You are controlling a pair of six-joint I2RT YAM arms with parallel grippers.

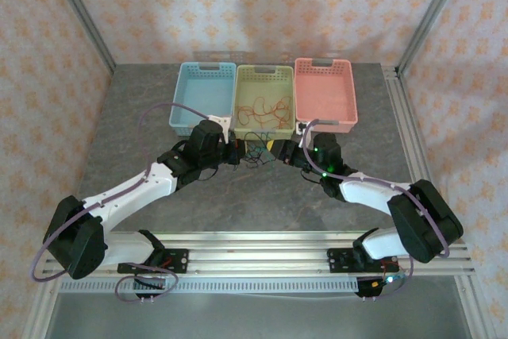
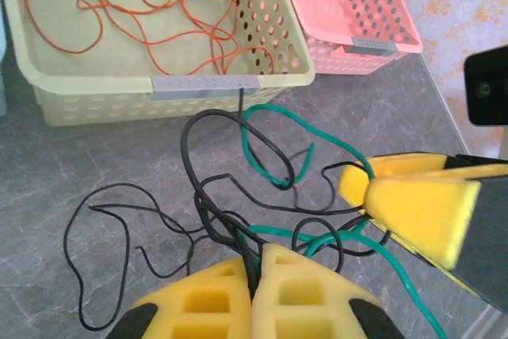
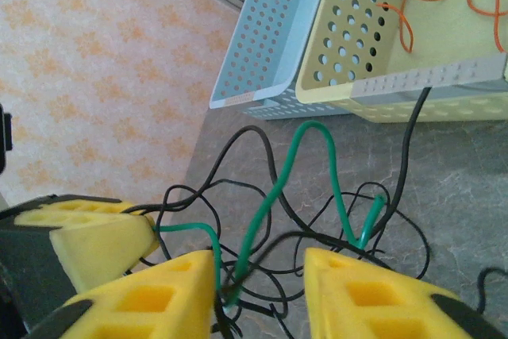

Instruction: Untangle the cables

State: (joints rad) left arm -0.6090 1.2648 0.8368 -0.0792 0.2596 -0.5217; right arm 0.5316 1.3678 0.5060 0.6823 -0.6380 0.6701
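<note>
A tangle of thin black and green cables [image 1: 258, 155] hangs over the grey table just in front of the yellow-green basket [image 1: 264, 77]. My left gripper [image 2: 255, 271] is shut on a bundle of black cable strands [image 2: 230, 232], with a green cable [image 2: 274, 144] looping beyond it. My right gripper [image 3: 262, 291] stands open around the tangle, its fingers apart, with green cable [image 3: 317, 140] and black strands running between them. An orange-red cable [image 2: 143, 13] lies loose inside the yellow-green basket. In the top view the left gripper [image 1: 240, 153] and right gripper [image 1: 281, 152] face each other across the tangle.
A blue basket [image 1: 186, 105] stands left of the yellow-green one and a pink basket [image 1: 343, 109] right of it, all in a row behind the tangle. Aluminium frame rails [image 1: 262, 248] run along the near table edge.
</note>
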